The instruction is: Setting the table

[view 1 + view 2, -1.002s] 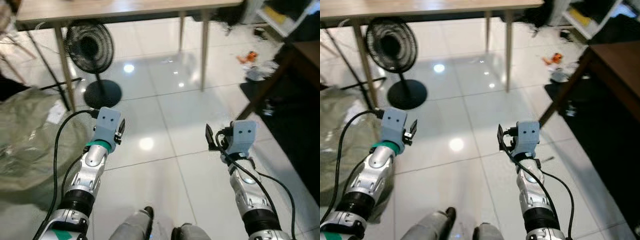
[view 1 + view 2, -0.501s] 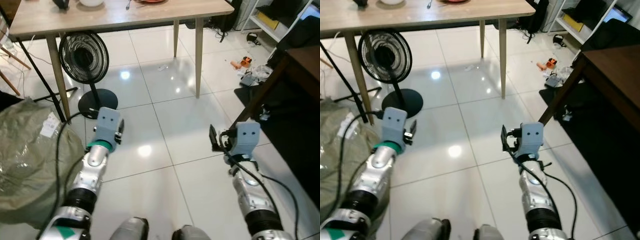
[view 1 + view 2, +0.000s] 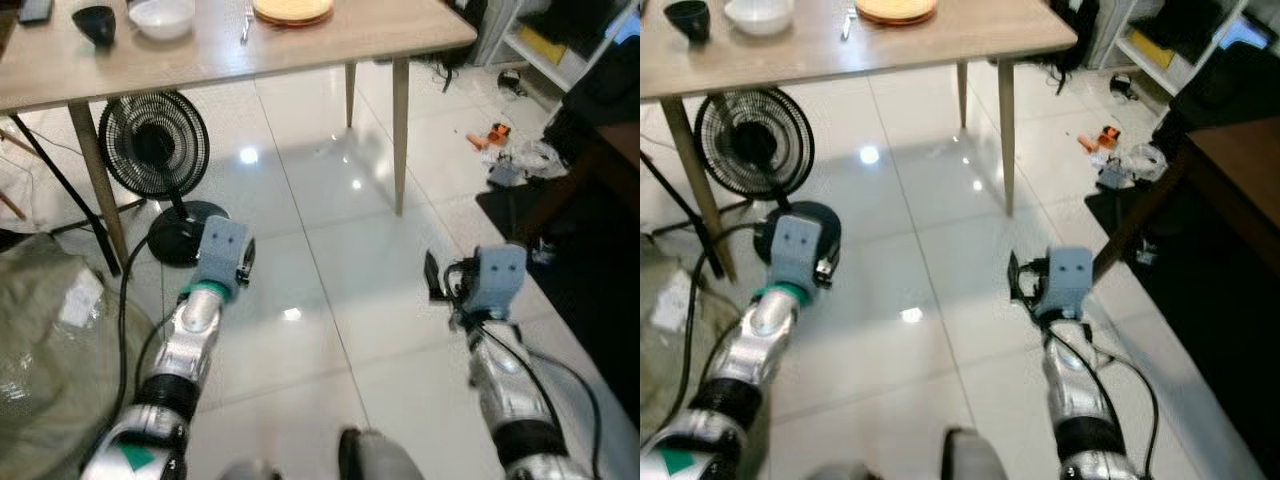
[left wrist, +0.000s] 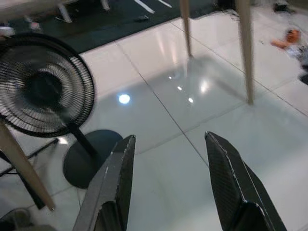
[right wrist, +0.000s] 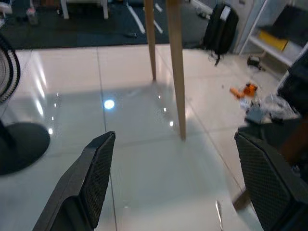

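1. I'm standing back from the light wooden surface (image 3: 970, 35) on its slim tapered legs, with glossy white tiled floor (image 3: 330, 250) between us. I judge the task barely begun: nothing is in either gripper, and I have yet to close the gap.
2. A black pedestal fan (image 3: 155, 145) stands under the near edge on my left, with a crumpled grey-green plastic sack (image 3: 45, 350) beside my left arm. Both sit near my path.
3. On the surface sit a tan round plate (image 3: 896, 9), a white bowl (image 3: 759, 14), a small black cup (image 3: 687, 17) and a piece of metal cutlery (image 3: 847, 22), grouped toward the near side. How they should be laid out I cannot tell from here.
4. Left gripper (image 4: 166, 187): held forward over the floor, fingers spread apart and holding nothing, aimed toward the fan base.
5. Right gripper (image 5: 175, 180): likewise forward at about the same height, fingers wide apart, holding nothing, looking at a leg of the surface.
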